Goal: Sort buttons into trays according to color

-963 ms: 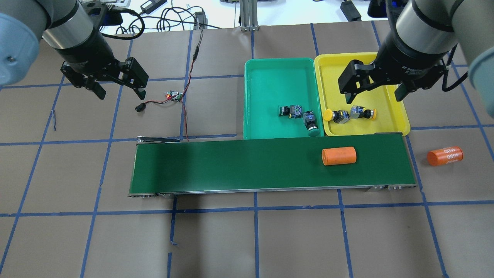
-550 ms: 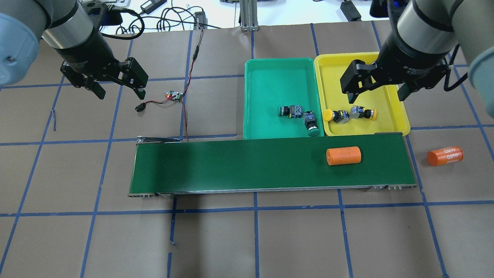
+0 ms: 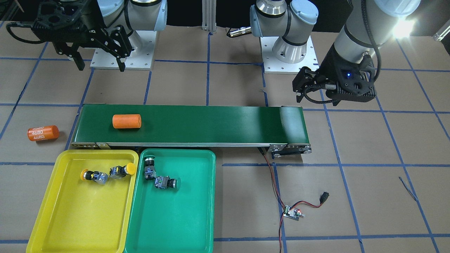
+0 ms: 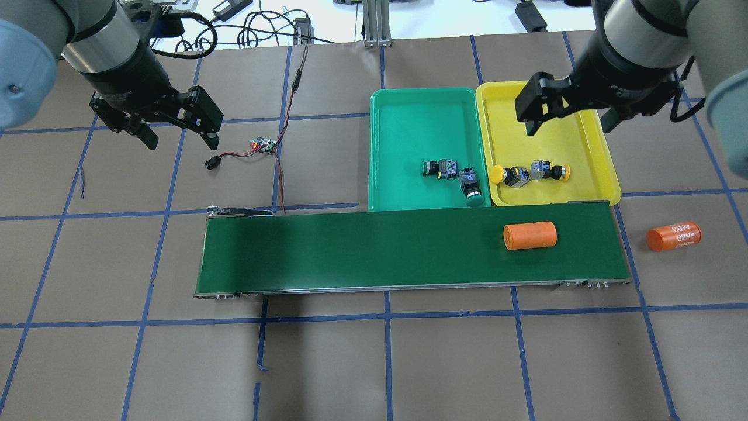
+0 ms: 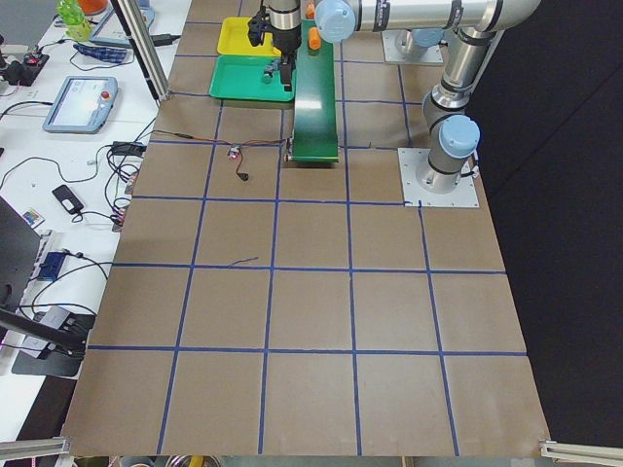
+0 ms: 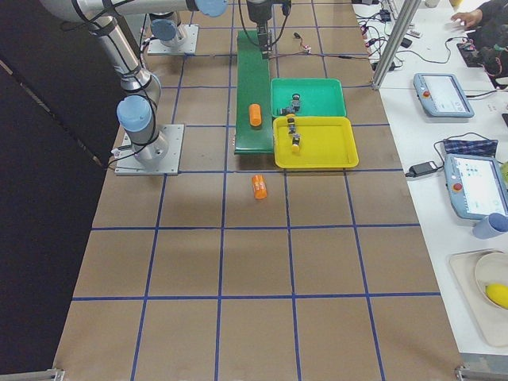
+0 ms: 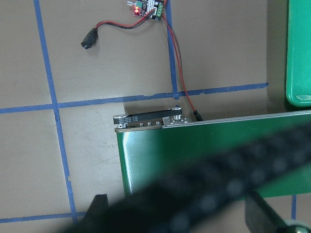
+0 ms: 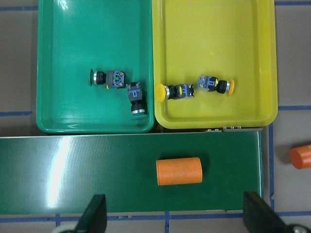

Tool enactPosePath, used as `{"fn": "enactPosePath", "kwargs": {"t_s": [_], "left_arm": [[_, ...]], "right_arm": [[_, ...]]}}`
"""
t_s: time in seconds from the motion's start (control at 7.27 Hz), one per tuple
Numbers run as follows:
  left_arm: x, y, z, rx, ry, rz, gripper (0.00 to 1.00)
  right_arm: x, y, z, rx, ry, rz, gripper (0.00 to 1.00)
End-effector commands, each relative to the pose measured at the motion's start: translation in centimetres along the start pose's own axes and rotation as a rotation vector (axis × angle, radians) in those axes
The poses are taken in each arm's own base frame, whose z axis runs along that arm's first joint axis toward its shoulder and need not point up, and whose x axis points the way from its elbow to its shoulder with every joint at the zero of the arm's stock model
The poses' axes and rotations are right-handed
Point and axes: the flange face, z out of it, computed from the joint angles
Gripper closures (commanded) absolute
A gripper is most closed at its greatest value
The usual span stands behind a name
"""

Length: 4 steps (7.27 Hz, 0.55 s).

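Two green-capped buttons (image 4: 439, 168) (image 4: 470, 186) lie on their sides in the green tray (image 4: 409, 117), near its front right corner. In the yellow tray (image 4: 587, 181) beside it, two yellow-capped buttons (image 4: 507, 175) (image 4: 549, 170) lie end to end. My right gripper (image 4: 568, 117) hangs open and empty above the yellow tray's far half. The right wrist view looks down on both trays between its spread fingers (image 8: 95, 216). My left gripper (image 4: 178, 135) is open and empty over the bare table far to the left, near a circuit board.
A long dark-green conveyor belt (image 4: 350, 251) runs in front of the trays, with an orange cylinder (image 4: 530, 235) on its right part. A second orange cylinder (image 4: 674, 237) lies on the table past the belt's right end. The circuit board (image 4: 264, 145) trails red-black wires.
My right gripper has moved up and away from the yellow buttons toward the tray's far side. The orange cylinder on the belt has shifted right. The left arm has barely moved.
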Motion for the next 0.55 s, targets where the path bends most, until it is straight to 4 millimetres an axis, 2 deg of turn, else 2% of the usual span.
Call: {"fn": "enactPosePath", "kwargs": {"t_s": [0.0,0.41], "left_arm": [[0.0,0.0,0.0,0.0,0.001,0.0,0.0],[0.0,0.0,-0.1,0.003,0.002,0.0,0.0]], "right_arm": [[-0.1,-1.0,0.5,0.028,-0.004,-0.001,0.0],[-0.5,-2.5,0.7,0.027,-0.066,0.003,0.0]]}}
